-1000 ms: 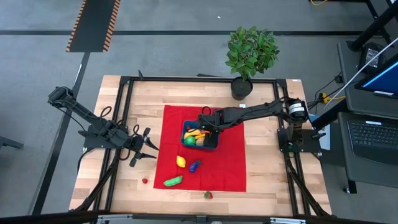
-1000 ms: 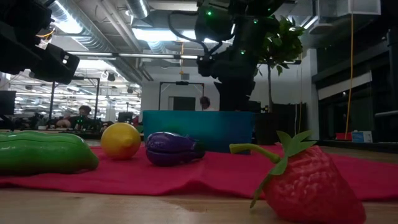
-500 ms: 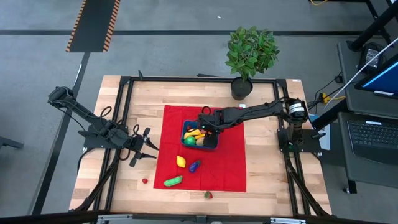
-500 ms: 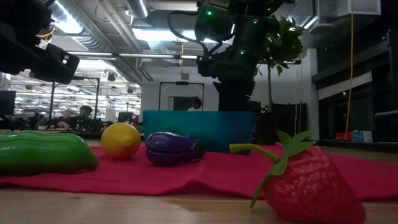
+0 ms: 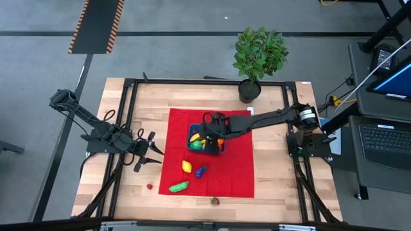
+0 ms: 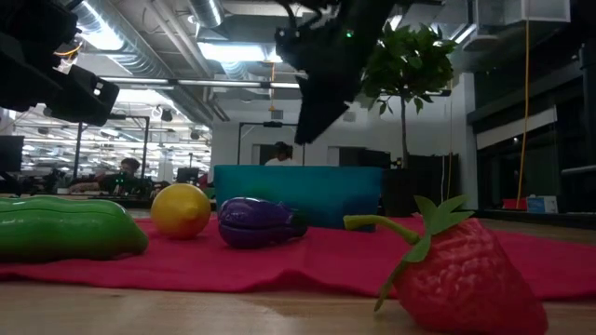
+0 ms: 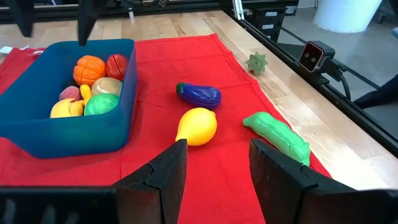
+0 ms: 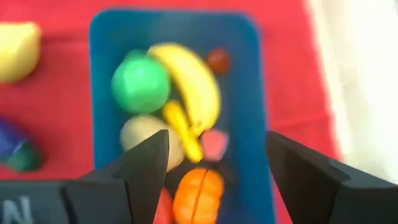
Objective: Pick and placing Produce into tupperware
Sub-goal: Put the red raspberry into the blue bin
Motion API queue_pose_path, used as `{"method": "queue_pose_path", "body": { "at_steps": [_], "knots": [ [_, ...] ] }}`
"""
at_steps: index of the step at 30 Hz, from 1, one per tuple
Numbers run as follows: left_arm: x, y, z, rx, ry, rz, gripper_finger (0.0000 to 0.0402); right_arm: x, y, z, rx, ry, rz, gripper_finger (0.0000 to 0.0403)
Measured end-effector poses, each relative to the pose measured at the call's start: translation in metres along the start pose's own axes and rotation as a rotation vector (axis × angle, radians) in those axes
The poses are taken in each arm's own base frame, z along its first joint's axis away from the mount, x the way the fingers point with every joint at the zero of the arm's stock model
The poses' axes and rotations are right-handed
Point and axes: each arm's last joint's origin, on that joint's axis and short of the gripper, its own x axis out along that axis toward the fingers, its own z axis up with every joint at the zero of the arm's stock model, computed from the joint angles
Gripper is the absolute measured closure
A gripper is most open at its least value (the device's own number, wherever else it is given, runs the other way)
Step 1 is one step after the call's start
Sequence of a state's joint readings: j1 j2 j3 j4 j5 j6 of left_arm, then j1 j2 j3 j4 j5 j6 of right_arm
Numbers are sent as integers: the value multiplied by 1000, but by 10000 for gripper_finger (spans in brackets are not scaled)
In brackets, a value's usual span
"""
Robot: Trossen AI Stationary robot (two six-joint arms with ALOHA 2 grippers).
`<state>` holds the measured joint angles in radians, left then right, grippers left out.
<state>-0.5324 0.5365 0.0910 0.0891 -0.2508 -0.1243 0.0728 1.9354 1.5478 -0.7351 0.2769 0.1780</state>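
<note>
Greenery is seen at the table's far edge: one leafy potted plant [image 5: 258, 56] in a dark pot. One large red cloth [image 5: 238, 163] covers the middle of the wooden table [image 5: 276, 190]. On it sits one dark teal-blue rectangular plastic tupperware [image 5: 219, 147], filled with about seven toy pieces, among them a yellow banana [image 8: 189, 91], a green ball [image 8: 140, 84] and an orange [image 8: 198, 195]. Outside it lie five pieces: a yellow lemon [image 5: 187, 167], a purple eggplant [image 5: 201, 171], a green cucumber [image 5: 178, 187], a red strawberry [image 5: 215, 201] and a small red piece [image 5: 149, 187]. The right gripper [image 5: 212, 127] is held above the tupperware, jaws open and empty. The left gripper [image 5: 153, 151] is held low beside the cloth, jaws parted, empty.
</note>
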Motion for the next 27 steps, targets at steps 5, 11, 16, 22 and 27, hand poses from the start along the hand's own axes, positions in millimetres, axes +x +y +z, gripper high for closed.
{"method": "queue_pose_path", "body": {
  "at_steps": [5,11,16,22,27],
  "knots": [
    [0,0,0,-6,-1,0,239,5,21,-3,-33,-123,-58,136],
    [0,-1,4,-17,-40,-6,239,16,36,-18,-18,-197,18,136],
    [0,-1,4,-12,-45,-8,239,11,46,-24,-21,-334,62,136],
    [0,-1,5,-17,-47,-13,239,-2,41,-41,-34,-551,145,136],
    [0,-2,5,-67,-50,-47,239,-3,36,-65,-13,-684,238,136]
  ]
}}
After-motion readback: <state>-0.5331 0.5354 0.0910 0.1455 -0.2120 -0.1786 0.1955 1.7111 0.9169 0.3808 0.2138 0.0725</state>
